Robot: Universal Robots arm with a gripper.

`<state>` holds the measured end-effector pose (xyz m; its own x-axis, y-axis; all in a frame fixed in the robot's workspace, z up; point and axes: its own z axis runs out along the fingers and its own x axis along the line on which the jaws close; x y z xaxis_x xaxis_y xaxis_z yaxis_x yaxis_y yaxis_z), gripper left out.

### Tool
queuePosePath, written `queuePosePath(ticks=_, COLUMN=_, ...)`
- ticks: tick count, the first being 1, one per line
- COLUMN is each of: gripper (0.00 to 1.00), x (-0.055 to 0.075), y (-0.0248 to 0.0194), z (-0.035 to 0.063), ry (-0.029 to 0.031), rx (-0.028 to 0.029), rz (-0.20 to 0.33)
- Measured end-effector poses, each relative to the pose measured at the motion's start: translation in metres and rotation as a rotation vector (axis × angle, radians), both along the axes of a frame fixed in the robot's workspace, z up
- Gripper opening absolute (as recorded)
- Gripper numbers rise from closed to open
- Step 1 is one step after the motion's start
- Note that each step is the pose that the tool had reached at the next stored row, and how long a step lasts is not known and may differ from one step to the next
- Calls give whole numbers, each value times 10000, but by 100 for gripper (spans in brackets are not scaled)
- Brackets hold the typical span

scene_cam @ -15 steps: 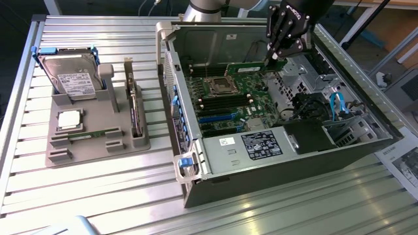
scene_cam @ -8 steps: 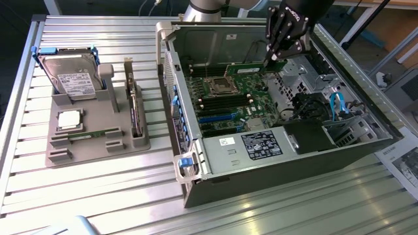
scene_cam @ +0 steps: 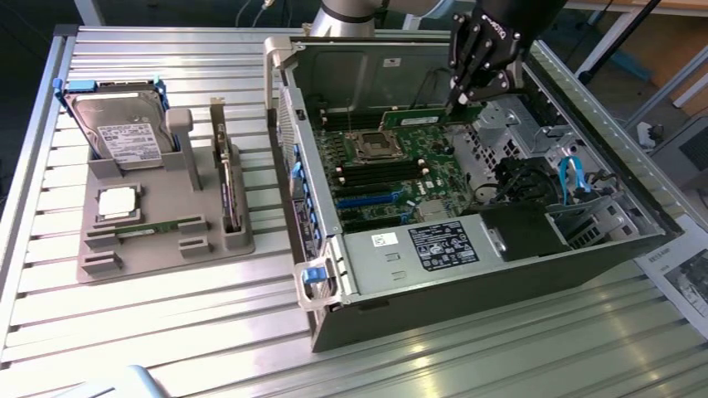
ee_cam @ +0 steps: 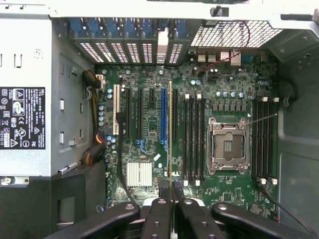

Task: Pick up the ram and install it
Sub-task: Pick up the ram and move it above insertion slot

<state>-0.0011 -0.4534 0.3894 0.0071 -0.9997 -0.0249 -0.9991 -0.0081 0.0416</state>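
Observation:
The ram (scene_cam: 426, 118), a thin green stick, hangs level over the motherboard (scene_cam: 387, 178) inside the open computer case (scene_cam: 465, 307). My gripper (scene_cam: 465, 101) is shut on it and reaches down from above at the case's far side. In the wrist view the ram (ee_cam: 170, 134) shows edge-on as a thin line between my black fingers (ee_cam: 158, 214). There it hangs above the board, between the blue expansion slot (ee_cam: 163, 119) and the black memory slots (ee_cam: 192, 137). The open processor socket (ee_cam: 228, 147) lies beyond those slots, with more memory slots (ee_cam: 264, 139) past it.
A grey holder (scene_cam: 205, 236) on the exterior view's left carries a hard drive (scene_cam: 122, 133), a square silver processor (scene_cam: 118, 203), an upright circuit card (scene_cam: 227, 182) and a green stick lying flat (scene_cam: 155, 225). The power supply (scene_cam: 443, 245) and cables (scene_cam: 569, 178) crowd the case's near end.

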Motion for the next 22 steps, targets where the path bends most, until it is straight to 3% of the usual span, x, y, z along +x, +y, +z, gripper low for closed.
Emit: queuePosePath(ticks=22, gripper=12, x=0, y=0, z=-74, ry=-1, rx=159, rz=0)
